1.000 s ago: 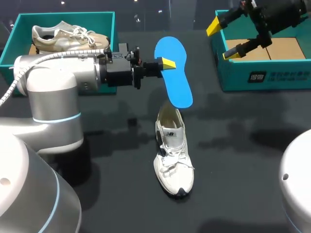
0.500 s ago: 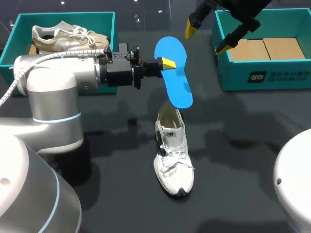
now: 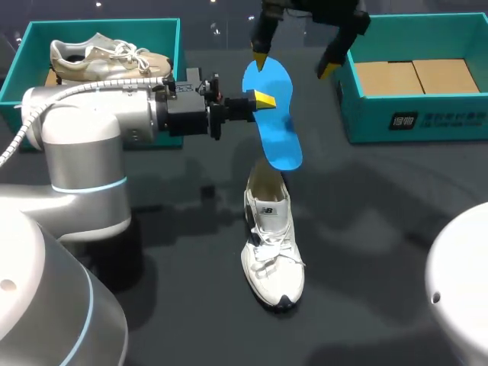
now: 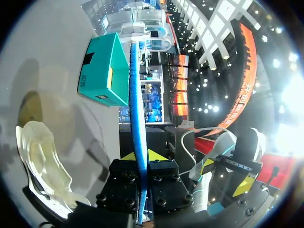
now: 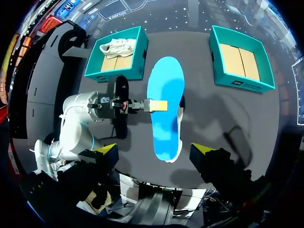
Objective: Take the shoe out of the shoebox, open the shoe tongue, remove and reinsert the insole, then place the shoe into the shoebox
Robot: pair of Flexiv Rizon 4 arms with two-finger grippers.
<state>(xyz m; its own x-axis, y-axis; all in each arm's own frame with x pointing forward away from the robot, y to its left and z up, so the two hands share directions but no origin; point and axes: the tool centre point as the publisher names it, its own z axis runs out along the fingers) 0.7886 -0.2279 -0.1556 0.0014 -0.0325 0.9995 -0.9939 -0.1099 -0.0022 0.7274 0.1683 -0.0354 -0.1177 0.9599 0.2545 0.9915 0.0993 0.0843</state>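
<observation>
Seemingly mid-step, insole out: left claw [image 3: 264, 100] pinches the flat blue foam insole [image 3: 279, 141]; the right claw [image 3: 294, 65], spread, should grip it for reinsertion.

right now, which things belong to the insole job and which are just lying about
Job: blue insole, white shoe on the table, right teal box.
Lying about: beige shoe, left teal box holding it.

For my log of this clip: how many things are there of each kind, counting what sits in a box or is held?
Shoes: 2 (white shoe on the table, beige shoe in the left shoebox)
Shoeboxes: 2 (left shoebox, right shoebox)
Insoles: 1 (blue insole, held in the left claw)
Total: 5
</observation>
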